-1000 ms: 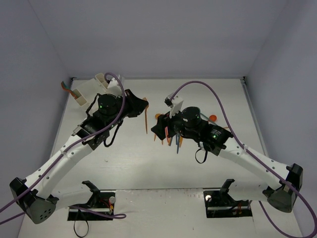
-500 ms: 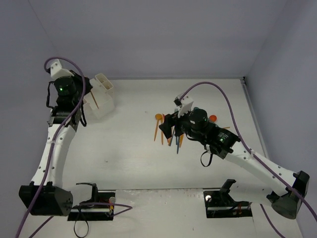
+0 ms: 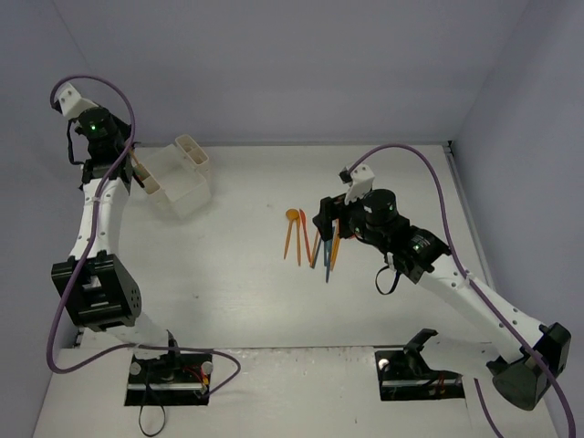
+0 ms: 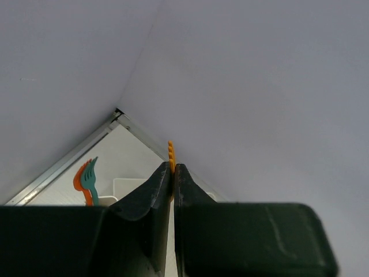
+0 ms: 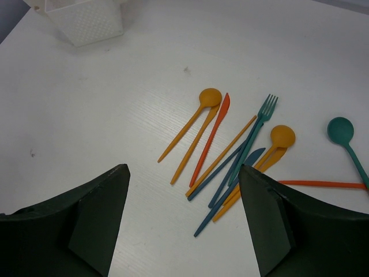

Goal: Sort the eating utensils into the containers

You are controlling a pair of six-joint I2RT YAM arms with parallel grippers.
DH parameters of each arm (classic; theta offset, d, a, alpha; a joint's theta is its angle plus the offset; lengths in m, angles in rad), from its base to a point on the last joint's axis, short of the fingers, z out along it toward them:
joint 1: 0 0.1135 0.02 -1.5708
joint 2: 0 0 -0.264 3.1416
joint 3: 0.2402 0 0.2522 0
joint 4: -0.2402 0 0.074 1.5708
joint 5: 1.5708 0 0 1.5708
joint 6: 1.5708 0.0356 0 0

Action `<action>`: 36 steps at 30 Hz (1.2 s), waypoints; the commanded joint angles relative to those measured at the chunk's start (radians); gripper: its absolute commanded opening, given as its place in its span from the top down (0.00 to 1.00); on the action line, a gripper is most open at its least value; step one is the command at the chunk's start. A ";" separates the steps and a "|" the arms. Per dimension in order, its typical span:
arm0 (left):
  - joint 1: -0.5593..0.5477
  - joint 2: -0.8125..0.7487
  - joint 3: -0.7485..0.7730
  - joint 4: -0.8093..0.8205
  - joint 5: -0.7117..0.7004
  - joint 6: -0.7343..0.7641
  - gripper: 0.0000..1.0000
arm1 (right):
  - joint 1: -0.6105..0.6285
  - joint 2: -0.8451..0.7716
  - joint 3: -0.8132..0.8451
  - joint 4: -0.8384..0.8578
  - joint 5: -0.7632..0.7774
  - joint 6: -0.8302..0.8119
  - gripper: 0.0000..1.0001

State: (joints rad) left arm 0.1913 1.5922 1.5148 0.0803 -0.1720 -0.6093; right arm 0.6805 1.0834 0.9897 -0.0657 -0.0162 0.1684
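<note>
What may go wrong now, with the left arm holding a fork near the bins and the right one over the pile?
1. The left gripper pinches the orange fork just below its tines, seemingly near the edge of the containers; released here, it may fall outside them.
2. The open right gripper hangs over crossed utensils; closing on the blue fork may also catch the orange utensil beside it.

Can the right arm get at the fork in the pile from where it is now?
Probably yes. The right tool hangs open over the pile, and nothing covers the fork. A blue knife lies close beside its handle, so it may get pinched along.
</note>
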 commanded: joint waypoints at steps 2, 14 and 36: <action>0.062 0.052 0.070 0.140 -0.010 -0.005 1.00 | -0.016 0.007 -0.005 0.035 -0.008 -0.023 0.26; 0.085 0.132 -0.039 0.211 0.053 -0.111 1.00 | -0.027 0.021 -0.005 0.029 -0.005 -0.013 0.26; 0.085 0.014 0.024 0.211 0.093 0.050 1.00 | -0.029 0.015 -0.002 0.021 -0.018 -0.012 0.26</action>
State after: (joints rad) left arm 0.2806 1.6540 1.4923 0.2231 -0.1108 -0.5747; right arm 0.6598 1.1027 0.9756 -0.0883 -0.0198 0.1585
